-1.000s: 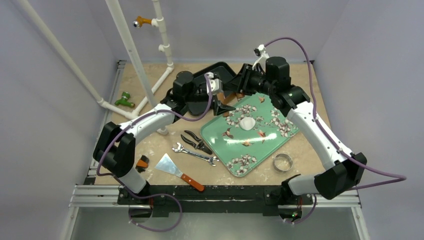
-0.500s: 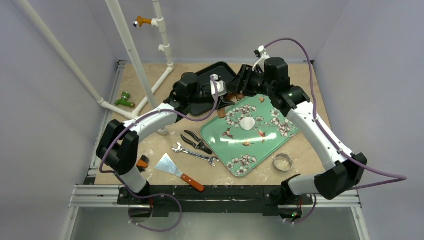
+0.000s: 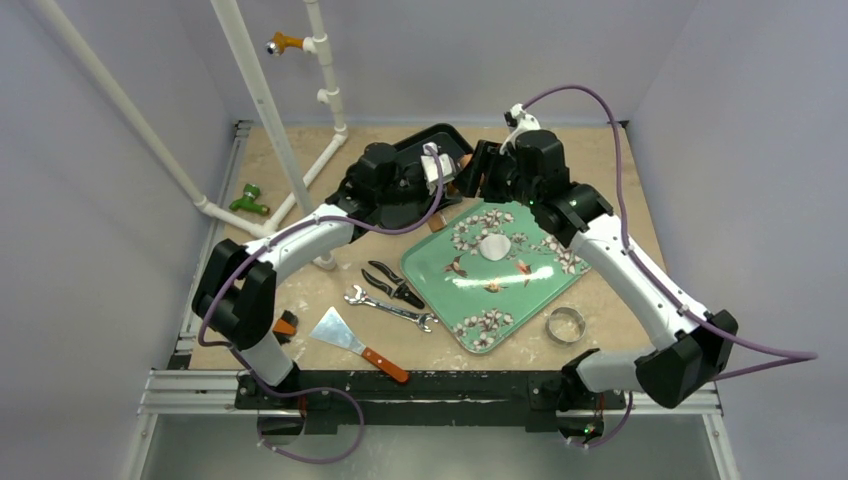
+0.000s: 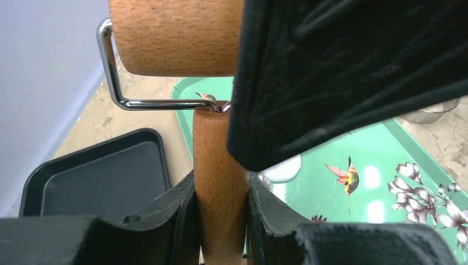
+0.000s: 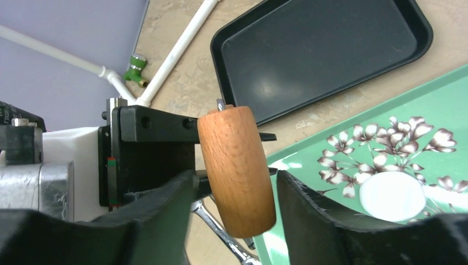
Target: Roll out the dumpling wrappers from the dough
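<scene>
Our left pincer (image 4: 221,207) is clamped tight on the wooden handle of the roller (image 4: 218,160), held up near the far corner of the green tray (image 3: 447,292). Our right pincer (image 5: 234,185) straddles the roller's barrel, though we cannot tell whether its fingers press on it. The dumpling wrapper (image 3: 493,246) lies flat mid-tray, apart from both pincers. The tray rests on the counter (image 3: 610,290).
</scene>
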